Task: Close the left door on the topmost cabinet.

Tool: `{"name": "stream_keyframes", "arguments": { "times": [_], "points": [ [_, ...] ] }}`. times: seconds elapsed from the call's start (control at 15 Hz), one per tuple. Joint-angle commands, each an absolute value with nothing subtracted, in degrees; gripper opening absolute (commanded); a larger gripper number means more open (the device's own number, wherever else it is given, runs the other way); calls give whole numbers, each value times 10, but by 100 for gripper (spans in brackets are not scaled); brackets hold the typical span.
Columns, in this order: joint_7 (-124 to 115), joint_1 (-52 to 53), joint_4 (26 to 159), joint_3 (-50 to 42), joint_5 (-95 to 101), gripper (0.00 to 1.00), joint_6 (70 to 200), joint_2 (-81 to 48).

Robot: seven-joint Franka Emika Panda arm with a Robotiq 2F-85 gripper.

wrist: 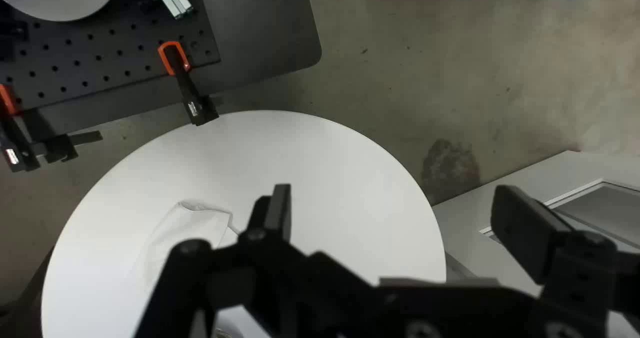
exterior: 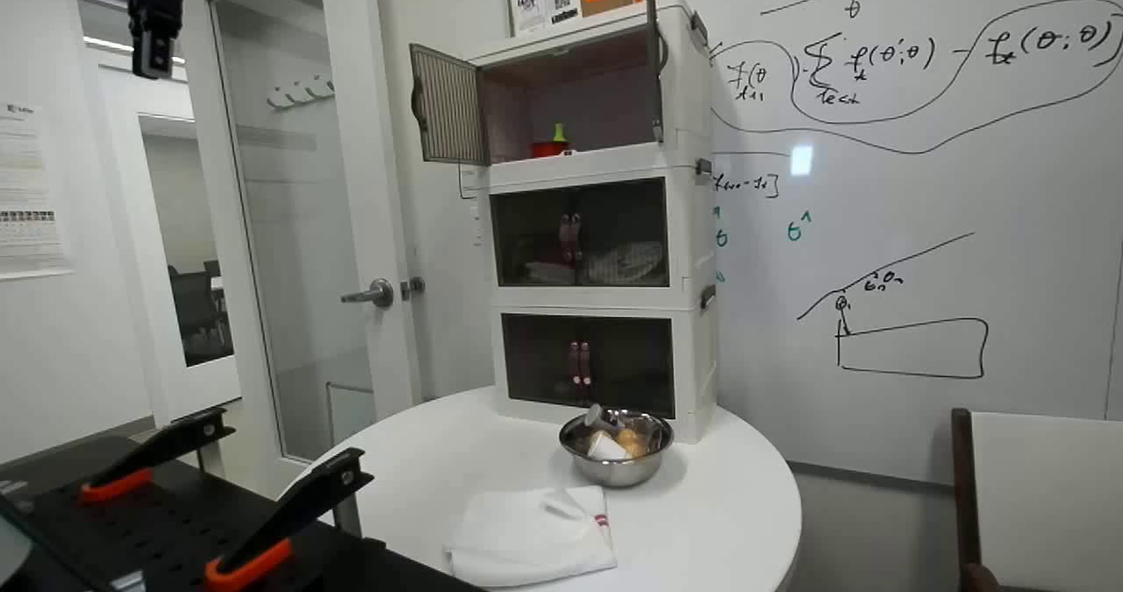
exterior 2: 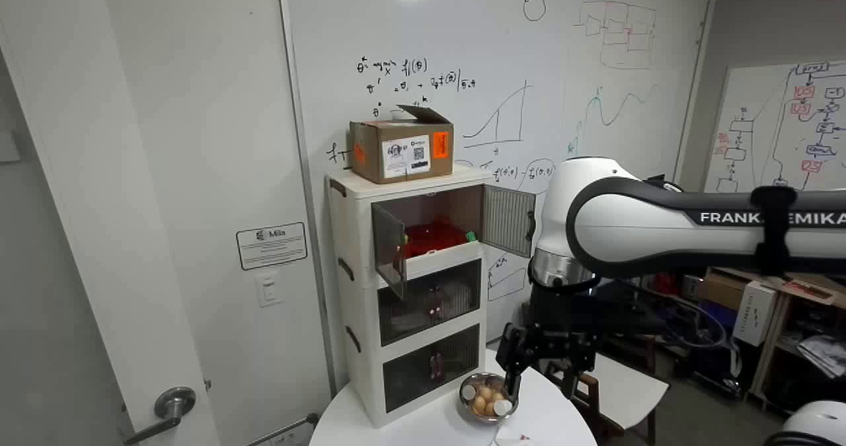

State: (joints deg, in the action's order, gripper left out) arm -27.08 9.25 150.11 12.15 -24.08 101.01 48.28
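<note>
Below and left of the cardboard box in an exterior view, there's the wall sign reading "Mila", finer lines illegible, and to the box's right the robot arm shows "FRANK" and "EMIKA" either side of a dark strap! The box flaunts a white label with a QR code, small print unreadable, next to an orange sticker. Behind it the whiteboard runs handwritten formulas with "f" and "θ", and far to the box's right another whiteboard carries "-1"!
</note>
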Motion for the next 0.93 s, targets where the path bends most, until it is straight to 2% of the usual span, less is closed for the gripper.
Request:
{"name": "stream_keyframes", "arguments": {
  "times": [0.0,0.4,0.87],
  "points": [
    [-263,79,1499,131,-248,100,1005,485],
    [-264,51,1479,155,-216,100,1038,459],
    [-249,31,1426,144,-194,100,1141,386]
  ]
}}
